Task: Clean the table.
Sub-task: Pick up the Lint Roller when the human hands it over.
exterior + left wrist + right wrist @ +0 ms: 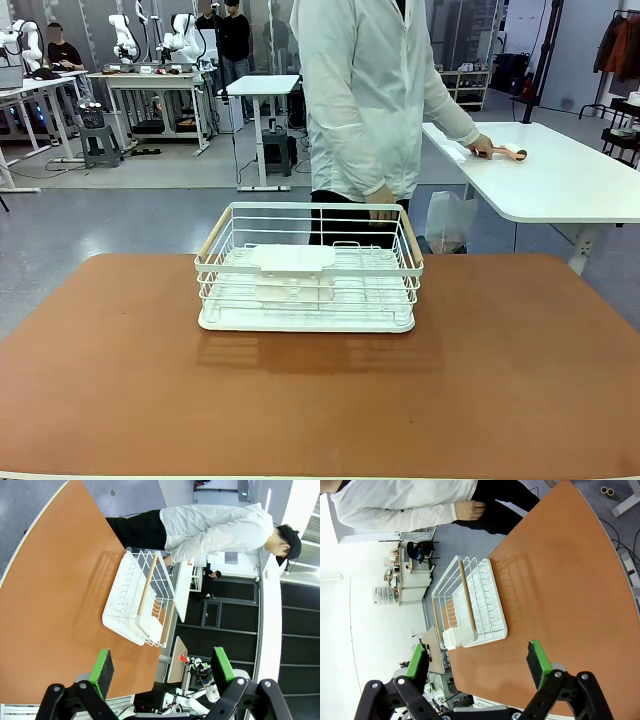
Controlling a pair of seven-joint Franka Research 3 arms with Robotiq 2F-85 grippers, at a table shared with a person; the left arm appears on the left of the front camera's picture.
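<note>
The reddish-brown table (500, 380) spreads across the front view, with a white wire dish rack (308, 268) standing on its far middle. In the left wrist view my left gripper (162, 667) hangs high above the table (55, 605), jaws wide apart and nothing between its green pads; the rack (140, 597) lies well ahead of it. In the right wrist view my right gripper (479, 662) is likewise open and bare above the table (560, 590), with the rack (470, 602) ahead.
A person in a white coat (370, 100) stands behind the rack at the far edge, one hand on a small object on a white side table (560, 180). A white plastic bag (450, 220) sits on the floor there.
</note>
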